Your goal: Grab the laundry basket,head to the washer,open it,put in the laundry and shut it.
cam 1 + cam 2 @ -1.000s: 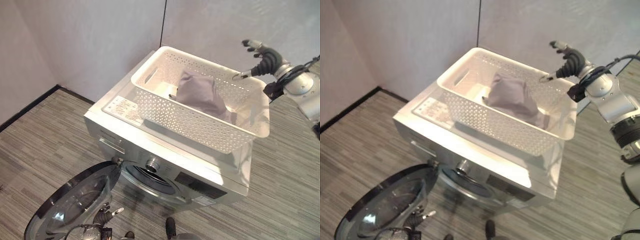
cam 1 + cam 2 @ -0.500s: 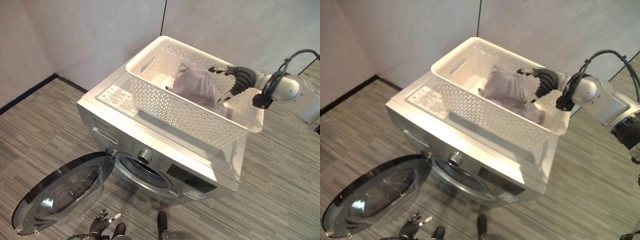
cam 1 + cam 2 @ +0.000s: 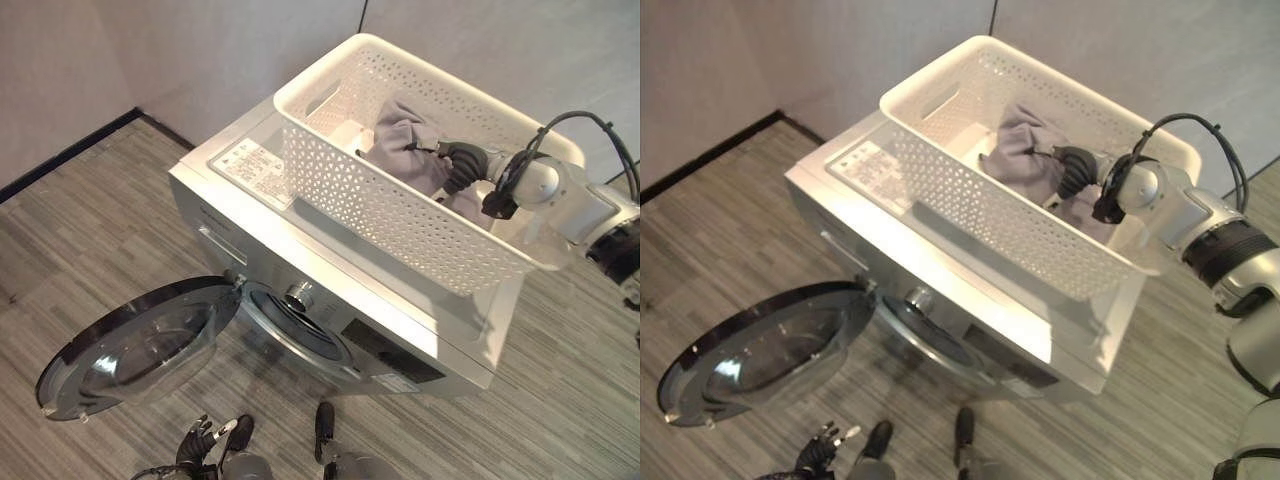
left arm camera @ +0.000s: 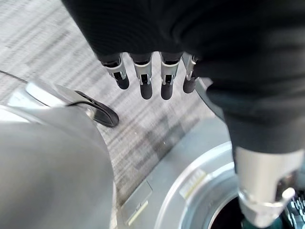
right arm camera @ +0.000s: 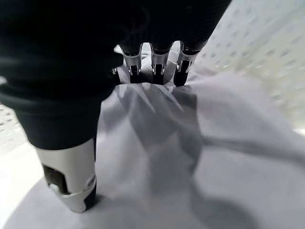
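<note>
**Reader:** Where is the laundry, and what is around it?

**Describer:** A white perforated laundry basket point(image 3: 400, 200) sits on top of a silver front-loading washer point(image 3: 300, 270), in a room corner with pale walls point(image 3: 200, 50) and a grey striped floor point(image 3: 90, 250). Inside the basket lies a crumpled grey cloth point(image 3: 405, 150), towards the basket's right half. The washer's round glass door point(image 3: 135, 345) is swung wide open to the robot's left, low near the floor, and the dark drum opening point(image 3: 300, 335) shows on the washer's front.

**Reader:** What is the right hand doing?

**Describer:** The right hand point(image 3: 1072, 168) reaches into the basket from the right, over its rim. In the right wrist view its fingers point(image 5: 153, 64) press down into the grey cloth, which bunches into folds beneath them, and the thumb point(image 5: 71, 179) rests on the cloth on the other side of the bunch. The hand is still open over the cloth. The cloth lies in the basket, not lifted clear.

**Reader:** And the left hand?

**Describer:** The left hand point(image 3: 205, 440) hangs low near the floor, below the open door. In the left wrist view its fingers point(image 4: 152, 76) are relaxed and loosely spread, holding nothing, with the washer's front rim point(image 4: 190, 191) beyond them.
</note>
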